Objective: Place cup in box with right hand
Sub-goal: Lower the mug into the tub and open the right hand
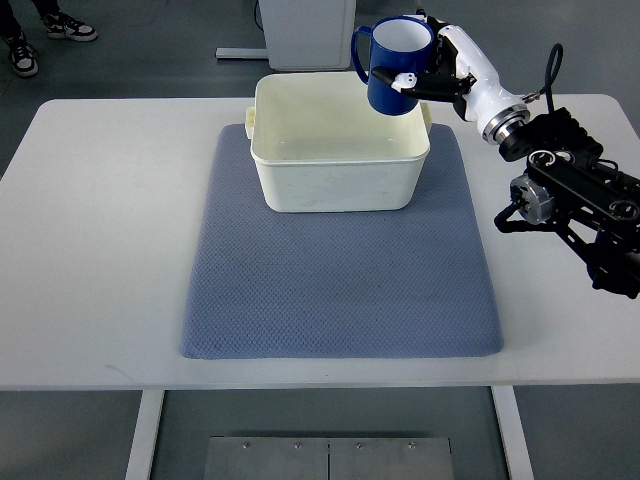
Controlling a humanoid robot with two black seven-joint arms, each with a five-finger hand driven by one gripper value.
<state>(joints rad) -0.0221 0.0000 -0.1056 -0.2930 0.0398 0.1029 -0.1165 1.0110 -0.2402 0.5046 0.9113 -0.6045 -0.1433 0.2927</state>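
While the right arm reaches in from the picture's right edge, the scene reads as follows.

Right hand [425, 75]: white, with dark joints; its fingers are closed around the blue cup, one black fingertip [403, 80] lying across the cup's outer wall.

Cup [392, 65]: blue outside, white inside, held roughly upright with its mouth facing up; the handle [360, 50] points toward the picture's left. It is above the far right corner of the box, overlapping the box's far rim in this view; whether it touches the rim cannot be told.

Box [335, 185]: a cream-white rectangular tub, open at the top, with a small lip on its left end. It stands on the far half of the mat; its interior looks bare.

Mat [340, 290]: blue-grey, textured, roughly rectangular, spread over the middle of the table, with its near part uncovered.

Table [90, 250]: white, flat-topped, carrying the mat and the box.

Right arm [570, 190]: a white forearm segment leads to a metal wrist ring, then black linkages and a looped cable over the table's right side.

Floor [150, 50]: grey, visible beyond the table's far edge, with a white pedestal base [305, 30] behind the box.

Person: only shoes [45, 35] show, at the upper left corner.

Left hand: outside the view.
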